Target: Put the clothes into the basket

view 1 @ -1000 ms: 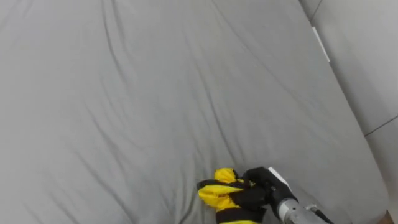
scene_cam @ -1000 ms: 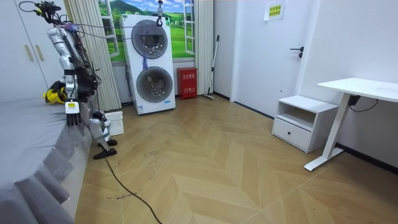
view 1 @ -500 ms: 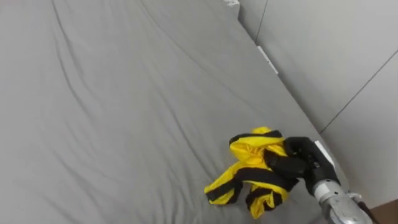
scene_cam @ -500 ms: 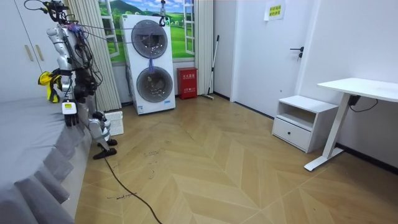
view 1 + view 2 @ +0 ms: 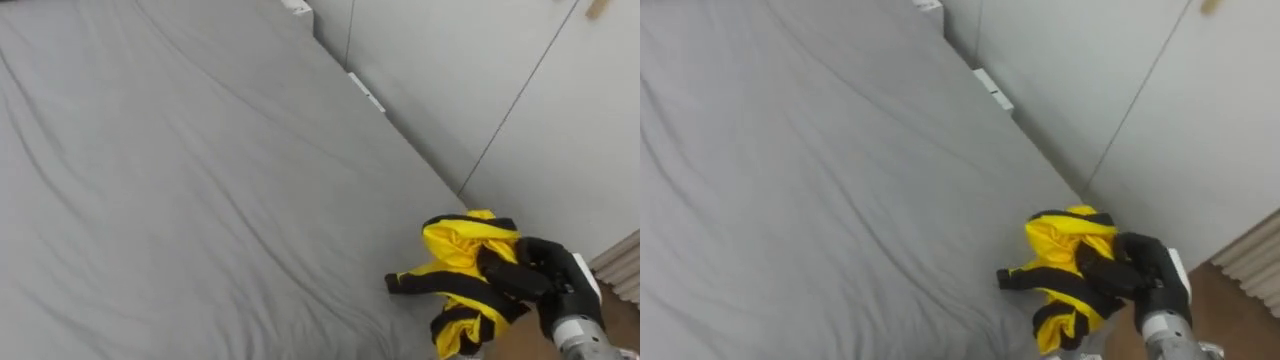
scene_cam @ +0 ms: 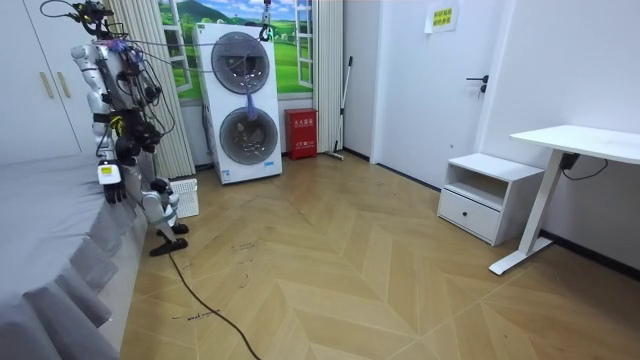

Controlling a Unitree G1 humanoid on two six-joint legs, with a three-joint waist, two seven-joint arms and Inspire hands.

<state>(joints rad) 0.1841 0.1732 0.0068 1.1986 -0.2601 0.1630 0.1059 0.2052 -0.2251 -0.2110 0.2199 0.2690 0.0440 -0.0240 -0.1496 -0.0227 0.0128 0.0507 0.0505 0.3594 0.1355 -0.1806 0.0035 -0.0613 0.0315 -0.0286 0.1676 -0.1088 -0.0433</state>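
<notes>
Item: yellow-and-black garment [image 5: 452,262], bunched, raised over the near corner of the grey bed [image 5: 180,200] beside the white wardrobe doors [image 5: 480,80]. Long axis hangs downward from the grasp; one black-striped end trails toward the robot's left. Right hand [image 5: 545,275]: clenched round the cloth. Left hand [image 6: 109,183]: low at the robot's side, beside the bed edge; grip cannot be told

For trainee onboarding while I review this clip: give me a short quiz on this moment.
1. True or false: the right hand is shut on the crumpled yellow-and-black garment.
2. In the room view the robot stands beside: A the grey-sheeted bed; B the white desk; C the white door.
3. Which hand hangs low beside the bed's edge?
Key: 1 true; 2 A; 3 the left hand.
</notes>
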